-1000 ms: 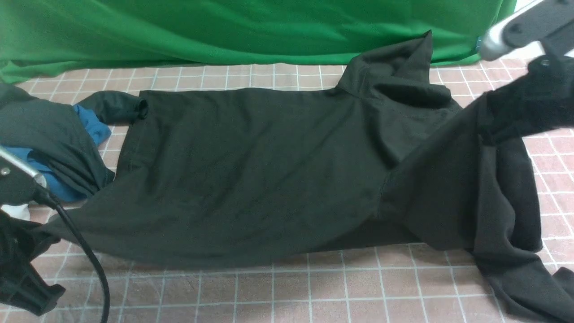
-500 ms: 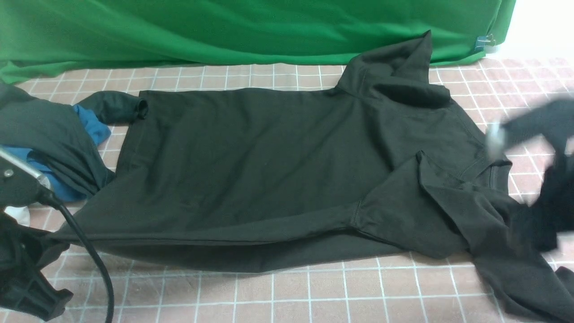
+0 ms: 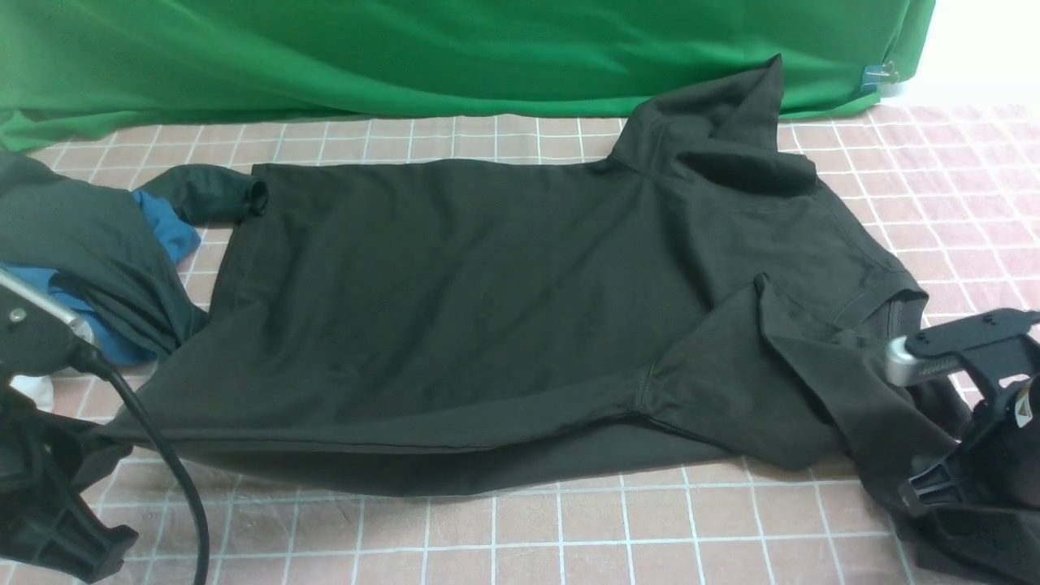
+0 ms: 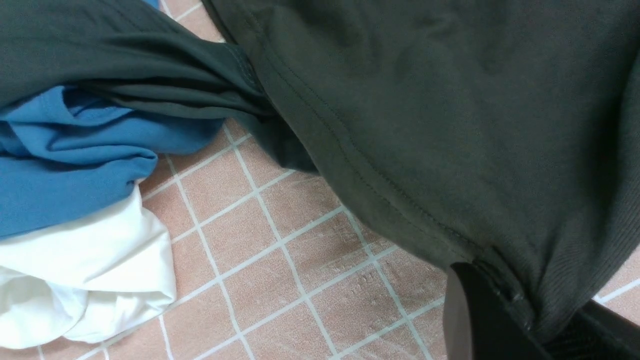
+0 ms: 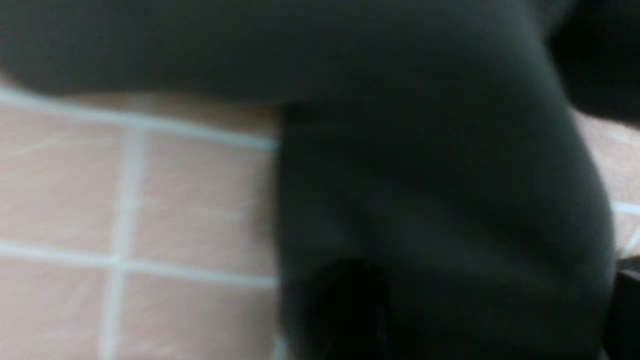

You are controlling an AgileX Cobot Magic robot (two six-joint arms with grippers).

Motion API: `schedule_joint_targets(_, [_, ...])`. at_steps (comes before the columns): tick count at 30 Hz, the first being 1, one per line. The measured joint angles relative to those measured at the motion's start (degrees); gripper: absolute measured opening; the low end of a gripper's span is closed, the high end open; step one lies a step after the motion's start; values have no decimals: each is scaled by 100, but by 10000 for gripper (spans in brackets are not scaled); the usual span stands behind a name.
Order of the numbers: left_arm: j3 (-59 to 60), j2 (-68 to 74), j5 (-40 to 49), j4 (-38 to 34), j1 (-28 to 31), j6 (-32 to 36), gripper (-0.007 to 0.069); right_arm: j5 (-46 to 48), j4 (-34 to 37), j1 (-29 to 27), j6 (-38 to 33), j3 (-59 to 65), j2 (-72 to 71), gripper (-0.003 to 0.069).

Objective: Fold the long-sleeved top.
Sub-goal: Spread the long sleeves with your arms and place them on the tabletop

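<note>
We see the long-sleeved top (image 3: 487, 309) spread across the middle of the surface (image 3: 569, 536), hem toward the left edge, neck toward the right. The left pincer (image 4: 535, 330) is clenched on its hem corner near the front-left corner. There the hem touches the charcoal garment (image 3: 73, 236) piled with blue cloth (image 3: 175, 227) and white cloth (image 4: 75, 280). We judge that a pull could drag that pile along or tug the body askew. The right pincer (image 3: 946, 487) sits low in the near sleeve (image 3: 812, 382), bunched by the front-right corner. A grab there might catch several layers and fold the sleeve crooked. The right pincer is open, though its wrist view is blurred and full of dark cloth. The sleeve's end is cut off, no lettering shows, and the far sleeve (image 3: 723, 130) is crumpled against the green backdrop (image 3: 406, 57).
</note>
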Motion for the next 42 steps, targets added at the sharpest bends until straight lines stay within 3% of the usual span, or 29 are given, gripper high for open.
schedule_joint_targets(5, [0,0,0,-75,0,0,50,-101,746,-337,-688,-10,201,570])
schedule_joint_targets(8, [0,0,0,-143,0,0,50,-80,1264,-390,-1312,-33,206,477])
schedule_joint_targets(10, [0,0,0,-143,0,0,50,-16,1544,-396,-1695,-46,206,354])
schedule_joint_targets(12, [0,0,0,-143,0,0,50,225,1837,-396,-1909,-48,201,170])
schedule_joint_targets(13, [0,0,0,-143,0,0,50,255,1837,-396,-1917,-48,201,156])
schedule_joint_targets(14, [0,0,0,-143,0,0,50,664,2043,-371,-1973,-41,91,85])
schedule_joint_targets(17, [0,0,0,-143,0,0,50,1298,2153,-213,-1978,5,-368,72])
schedule_joint_targets(25, [0,0,-38,188,0,0,50,2238,2436,814,-1928,5,-3305,72])
schedule_joint_targets(32, [0,0,-348,302,0,0,50,2718,3295,1604,-2667,5,-6154,72])
schedule_joint_targets(40, [0,0,-379,314,0,0,50,2972,3932,1730,-2768,36,-7202,72])
schedule_joint_targets(42, [0,0,-373,319,0,0,50,2972,4339,1730,-3192,56,-7186,72])
